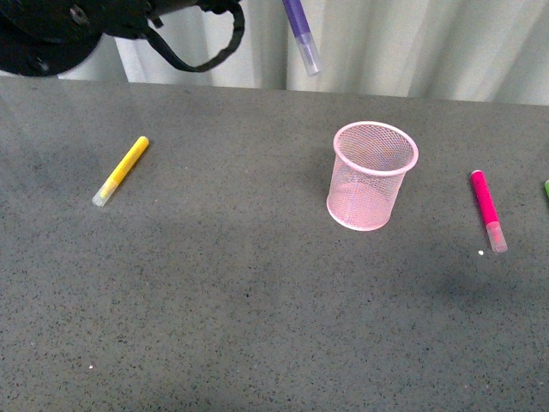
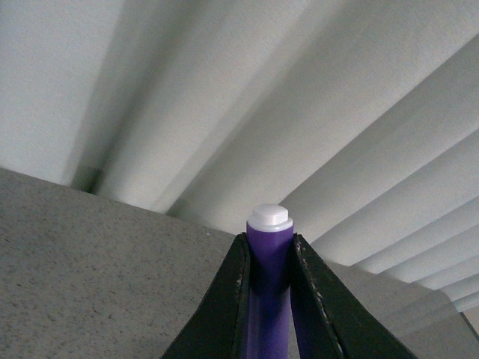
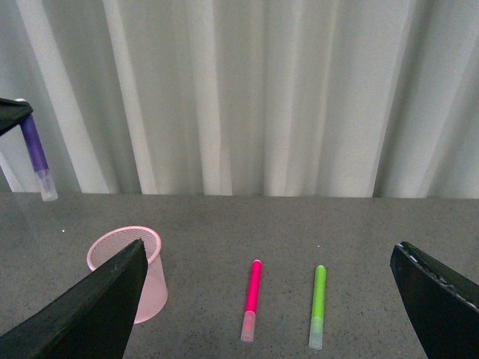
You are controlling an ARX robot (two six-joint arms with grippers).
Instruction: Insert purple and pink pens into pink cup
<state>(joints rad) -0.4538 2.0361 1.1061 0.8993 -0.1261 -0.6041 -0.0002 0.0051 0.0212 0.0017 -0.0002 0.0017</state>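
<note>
Clamping the purple pen on its barrel just below the white end plug, the left jaws press it from both sides, one black finger on each flank. The clear cap points down. In the front view the pen hangs high, slightly tilted, in front of the curtain. It sits up and to the left of the pink cup, not yet over its mouth.

To do this step well, I would carry the pen sideways until the cap is above the middle of the open rim and bring it closer to upright. Then lower it until the cap is clearly inside the mesh wall before letting go. The cup looks light, so a knock on the rim could probably tip or slide it, and dropping from this height risks a bounce out.

The right jaws are spread wide and hold nothing. Their wrist view looks down on the cup, the pink pen and a green pen just beside it. The pink pen lies flat on the grey surface, well apart from the cup on its right, cap toward the robot. A yellow marker lies well off to the left and plays no part.

No brand, label or lettering can be read on the pens or the cup.
</note>
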